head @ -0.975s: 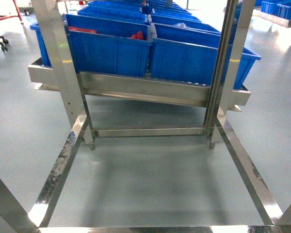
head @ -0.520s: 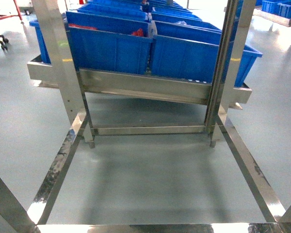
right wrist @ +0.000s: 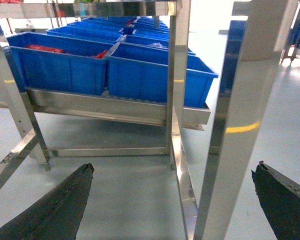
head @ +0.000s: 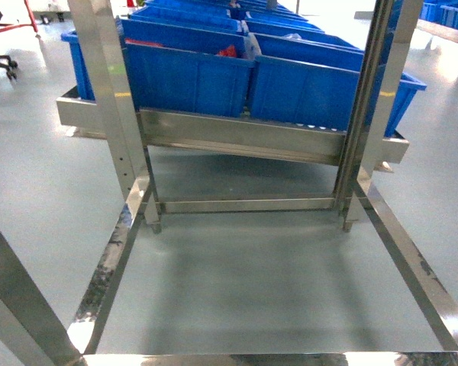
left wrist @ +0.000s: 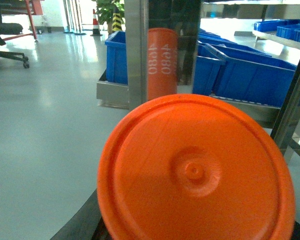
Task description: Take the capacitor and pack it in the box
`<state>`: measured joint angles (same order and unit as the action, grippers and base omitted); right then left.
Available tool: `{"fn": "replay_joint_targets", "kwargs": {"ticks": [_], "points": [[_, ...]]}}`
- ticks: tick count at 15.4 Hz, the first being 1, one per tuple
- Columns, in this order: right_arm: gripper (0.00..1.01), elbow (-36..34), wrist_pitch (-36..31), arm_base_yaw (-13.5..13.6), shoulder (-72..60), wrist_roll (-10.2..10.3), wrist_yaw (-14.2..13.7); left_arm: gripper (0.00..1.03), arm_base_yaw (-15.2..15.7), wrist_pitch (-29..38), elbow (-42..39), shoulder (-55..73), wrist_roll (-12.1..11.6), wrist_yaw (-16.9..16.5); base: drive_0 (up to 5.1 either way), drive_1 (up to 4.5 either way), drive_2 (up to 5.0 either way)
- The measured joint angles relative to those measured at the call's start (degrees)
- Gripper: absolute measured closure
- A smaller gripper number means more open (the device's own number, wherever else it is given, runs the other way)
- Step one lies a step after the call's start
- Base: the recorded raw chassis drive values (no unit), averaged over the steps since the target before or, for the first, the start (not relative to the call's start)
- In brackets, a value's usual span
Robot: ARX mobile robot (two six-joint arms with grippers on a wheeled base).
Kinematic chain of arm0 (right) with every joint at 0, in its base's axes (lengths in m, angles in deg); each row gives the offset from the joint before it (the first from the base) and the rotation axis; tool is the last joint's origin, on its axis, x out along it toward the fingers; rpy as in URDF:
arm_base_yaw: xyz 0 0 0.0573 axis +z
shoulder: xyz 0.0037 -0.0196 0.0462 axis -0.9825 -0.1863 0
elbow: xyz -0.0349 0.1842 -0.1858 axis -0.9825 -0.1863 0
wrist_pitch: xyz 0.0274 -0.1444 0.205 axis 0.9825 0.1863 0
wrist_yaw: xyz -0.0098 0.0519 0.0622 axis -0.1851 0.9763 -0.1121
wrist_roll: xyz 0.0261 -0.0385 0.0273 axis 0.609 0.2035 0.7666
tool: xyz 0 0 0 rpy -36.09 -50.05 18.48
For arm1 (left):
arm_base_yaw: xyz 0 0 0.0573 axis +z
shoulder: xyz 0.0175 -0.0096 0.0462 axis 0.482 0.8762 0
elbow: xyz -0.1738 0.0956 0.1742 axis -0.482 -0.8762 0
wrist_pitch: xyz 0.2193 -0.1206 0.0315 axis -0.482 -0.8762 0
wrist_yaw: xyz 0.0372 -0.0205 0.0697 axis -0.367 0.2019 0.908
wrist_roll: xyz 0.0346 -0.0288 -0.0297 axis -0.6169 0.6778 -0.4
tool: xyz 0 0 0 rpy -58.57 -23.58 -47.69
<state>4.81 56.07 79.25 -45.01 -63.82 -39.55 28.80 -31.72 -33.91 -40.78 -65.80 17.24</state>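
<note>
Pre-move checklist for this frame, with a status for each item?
1. Capacitor located: ok. Its orange end fills the left wrist view, close to the camera.
2. Left hand's grip on it: ok, closed on it.
3. Right hand free: ok, open with nothing held.
4. Box in sight: not ok, no view shows it.
5. Arms visible from the head: not ok, only the rack and blue bins show.
</note>
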Motion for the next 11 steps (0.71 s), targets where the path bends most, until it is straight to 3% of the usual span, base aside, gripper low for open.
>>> {"fn": "replay_joint_targets", "kwargs": {"ticks": [11], "points": [[0.03, 0.0, -0.11, 0.0, 0.0, 0.0, 0.02, 0.59, 0.0, 0.09, 0.0, 0.0, 0.0, 0.07, -5.0, 2.48, 2.5]]}}
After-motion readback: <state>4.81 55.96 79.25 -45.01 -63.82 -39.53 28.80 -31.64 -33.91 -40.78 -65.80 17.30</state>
